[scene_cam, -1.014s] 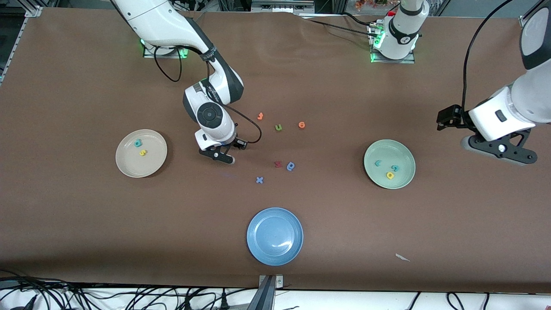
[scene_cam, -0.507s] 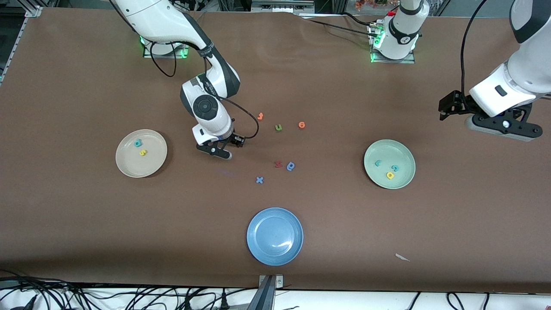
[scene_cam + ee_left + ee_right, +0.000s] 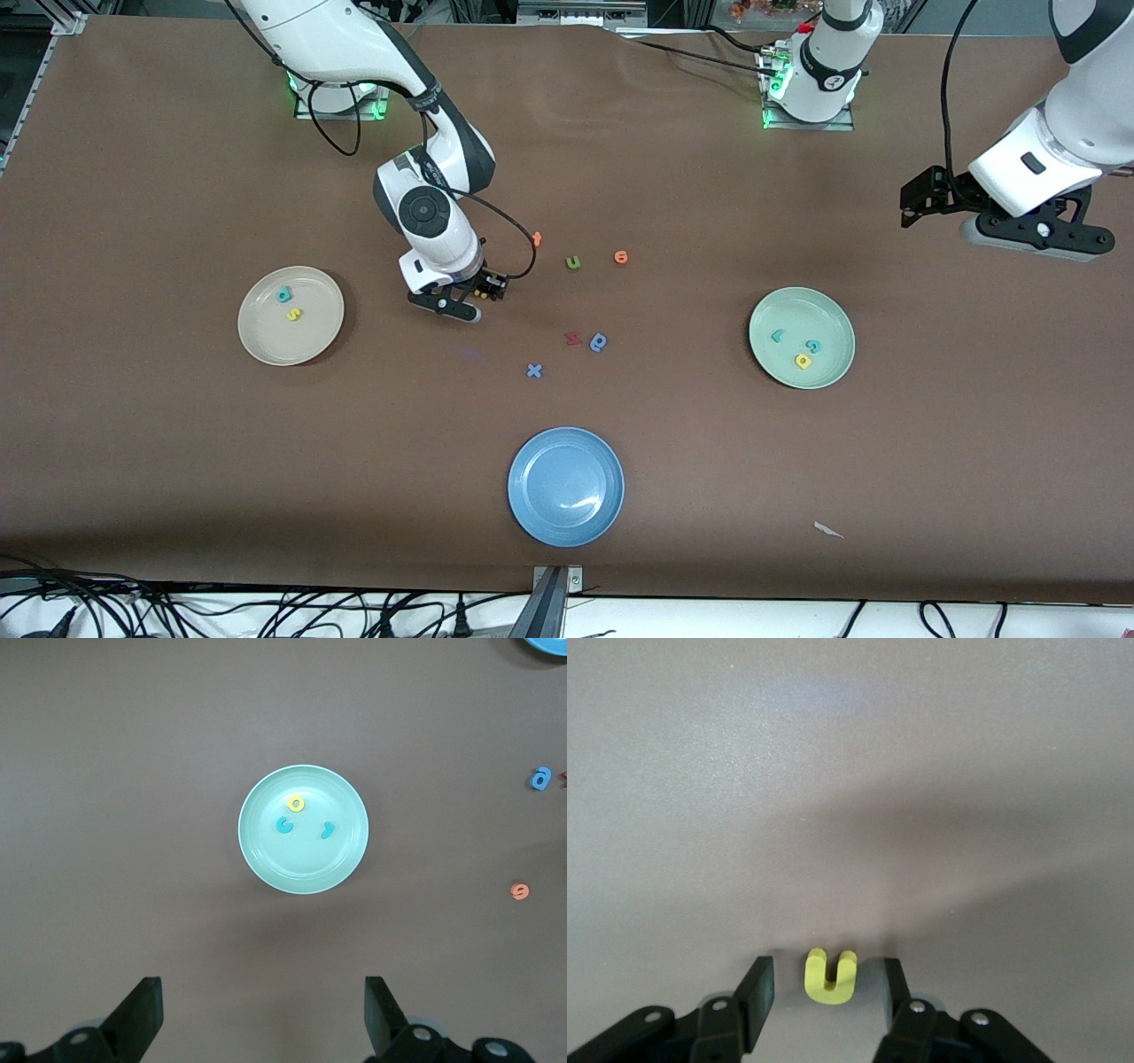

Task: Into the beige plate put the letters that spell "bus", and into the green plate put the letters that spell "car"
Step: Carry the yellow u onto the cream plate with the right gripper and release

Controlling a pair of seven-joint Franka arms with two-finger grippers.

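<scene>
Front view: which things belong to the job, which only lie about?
Job: beige plate, teal b, yellow s; yellow u at right gripper; green plate, teal c, teal r, yellow a.
Lying about: blue plate, olive-green u, blue x, blue a, red letter.

My right gripper (image 3: 827,985) hangs over bare brown table (image 3: 850,771). Between my two dark fingers (image 3: 757,988) sits the yellow u (image 3: 830,974), a small gap showing on either side of it.

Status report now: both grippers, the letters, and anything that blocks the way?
Left gripper open, waiting high above green plate. Right gripper straddles yellow u, jaws apart. Beige plate holds b and s. Nothing blocks.
</scene>
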